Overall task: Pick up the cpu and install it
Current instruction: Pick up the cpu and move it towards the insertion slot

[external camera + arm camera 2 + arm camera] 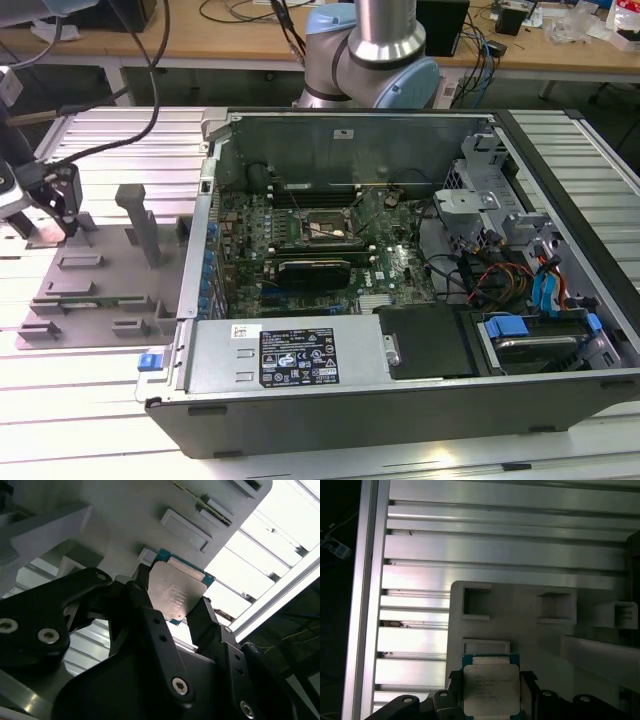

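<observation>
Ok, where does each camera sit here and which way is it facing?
Exterior view: off the arm, raised, looking down on the open computer case and grey fixture plate; the arm and, at the exterior view's left, the gripper show.
First wrist view: on the wrist, facing down past the gripper onto the cpu, fixture plate and slotted table.
Second wrist view: on the wrist, looking obliquely along the fingers at the cpu.
Both wrist views share the cpu between the fingers, over the fixture plate.
</observation>
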{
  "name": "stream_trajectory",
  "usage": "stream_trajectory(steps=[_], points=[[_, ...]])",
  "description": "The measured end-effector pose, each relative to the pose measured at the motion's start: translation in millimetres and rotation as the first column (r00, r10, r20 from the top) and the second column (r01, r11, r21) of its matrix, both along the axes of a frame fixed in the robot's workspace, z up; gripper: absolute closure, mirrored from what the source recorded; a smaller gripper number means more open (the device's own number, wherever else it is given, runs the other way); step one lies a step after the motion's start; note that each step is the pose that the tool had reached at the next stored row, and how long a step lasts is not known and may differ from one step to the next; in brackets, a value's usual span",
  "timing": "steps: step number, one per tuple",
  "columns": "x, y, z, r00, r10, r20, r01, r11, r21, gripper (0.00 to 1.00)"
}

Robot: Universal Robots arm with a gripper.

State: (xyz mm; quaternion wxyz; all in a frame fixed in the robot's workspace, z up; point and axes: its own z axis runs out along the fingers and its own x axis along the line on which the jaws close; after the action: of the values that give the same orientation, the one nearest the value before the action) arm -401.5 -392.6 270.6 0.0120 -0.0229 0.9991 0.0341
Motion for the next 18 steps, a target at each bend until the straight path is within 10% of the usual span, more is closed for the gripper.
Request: stream_trajectory(steps=[18], points=[[0.0, 0.7, 51.0, 1.0, 0.0, 0.0, 0.0, 1.0, 0.0001, 0.45]])
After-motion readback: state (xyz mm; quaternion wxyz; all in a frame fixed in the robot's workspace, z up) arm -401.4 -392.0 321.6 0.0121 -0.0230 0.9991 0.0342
